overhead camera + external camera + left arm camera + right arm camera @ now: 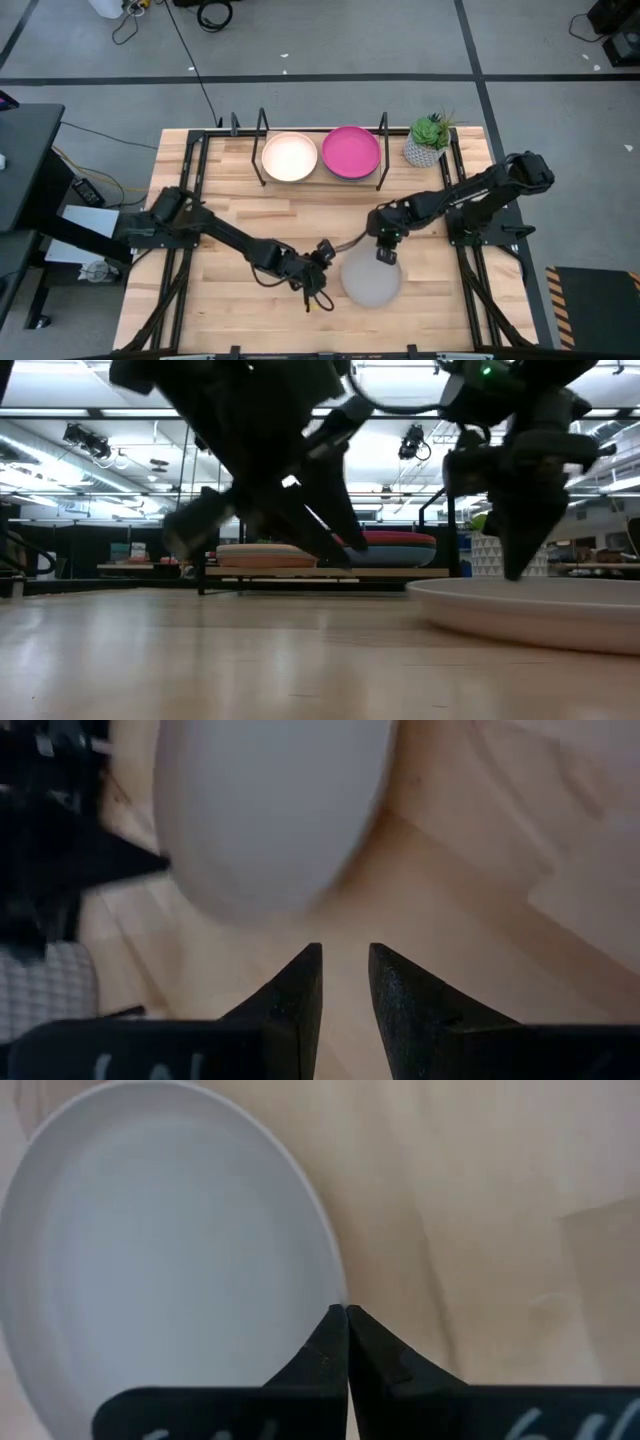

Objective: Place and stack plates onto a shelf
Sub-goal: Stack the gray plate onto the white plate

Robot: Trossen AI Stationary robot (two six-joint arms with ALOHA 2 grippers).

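A wooden counter (230,215) carries a low shelf (322,180) at its 12 o'clock edge, where a cream plate (289,157) and a magenta plate (351,151) sit side by side, the magenta one topping a stack as the low view shows. A grey plate (371,279) lies flat toward 5 o'clock. The right claw (385,257) is pinched closed at the grey plate's 12 o'clock rim. The left claw (322,254), its fingers slightly parted and holding nothing, rests just beside the plate at 9 o'clock. A potted plant (429,140) stands at the shelf's 3 o'clock end.
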